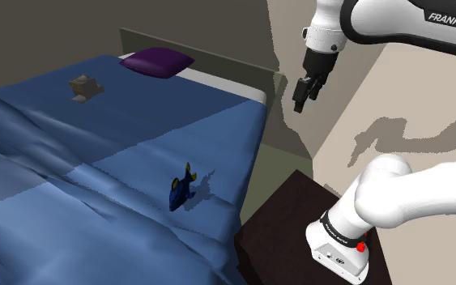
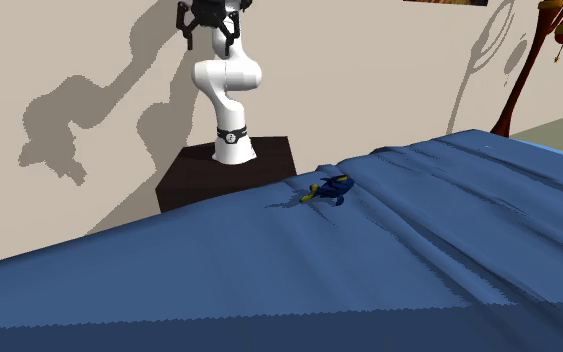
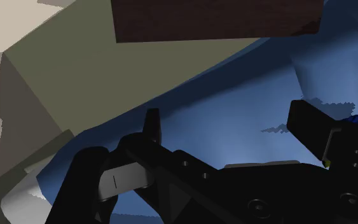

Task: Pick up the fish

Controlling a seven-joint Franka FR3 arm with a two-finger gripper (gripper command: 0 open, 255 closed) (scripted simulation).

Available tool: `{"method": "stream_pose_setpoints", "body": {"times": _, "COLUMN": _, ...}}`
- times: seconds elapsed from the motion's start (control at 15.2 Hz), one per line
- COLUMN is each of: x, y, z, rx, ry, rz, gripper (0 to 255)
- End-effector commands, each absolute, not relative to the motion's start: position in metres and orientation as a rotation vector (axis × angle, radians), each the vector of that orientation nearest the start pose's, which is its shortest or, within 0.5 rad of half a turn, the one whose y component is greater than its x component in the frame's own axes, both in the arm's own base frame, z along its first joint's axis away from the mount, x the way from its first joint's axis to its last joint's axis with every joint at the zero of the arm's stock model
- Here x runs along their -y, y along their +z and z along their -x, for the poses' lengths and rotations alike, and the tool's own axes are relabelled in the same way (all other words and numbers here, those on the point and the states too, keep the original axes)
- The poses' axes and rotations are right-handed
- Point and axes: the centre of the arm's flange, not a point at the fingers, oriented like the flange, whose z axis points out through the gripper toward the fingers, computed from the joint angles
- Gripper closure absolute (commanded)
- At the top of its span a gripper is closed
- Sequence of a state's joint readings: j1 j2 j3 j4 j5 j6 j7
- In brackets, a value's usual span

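White arm [image 1: 428, 190] with dark joints [image 1: 337, 229], FRANKA lettering [image 1: 453, 18], all-black end effector [image 1: 300, 104].

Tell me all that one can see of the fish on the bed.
The fish is dark blue with yellow marks at fin and tail. It rests on the blue bedcover, near the edge beside the dark stand, and casts a shadow. Only the cover touches it; the open gripper hangs high, well apart.

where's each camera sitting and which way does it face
Shoulder view: beside the stand, looking down across the bed; shows the arm and gripper.
Second exterior view: across the bed, facing the arm on its stand.
Wrist view: on the gripper, looking down at bed and stand past its open fingers.
Shared: both exterior views show the fish on the bed.
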State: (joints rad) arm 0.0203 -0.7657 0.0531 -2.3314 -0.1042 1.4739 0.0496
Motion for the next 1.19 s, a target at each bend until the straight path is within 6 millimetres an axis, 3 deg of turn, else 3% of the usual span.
{"method": "stream_pose_setpoints", "body": {"times": 0.0, "x": -0.015, "y": 0.589, "z": -0.302, "rx": 0.003, "ry": 0.139, "rz": 3.284, "gripper": 0}}
{"method": "stream_pose_setpoints", "body": {"times": 1.12, "x": -0.155, "y": 0.436, "z": -0.36, "rx": 0.395, "ry": -0.041, "rz": 3.24, "gripper": 0}}
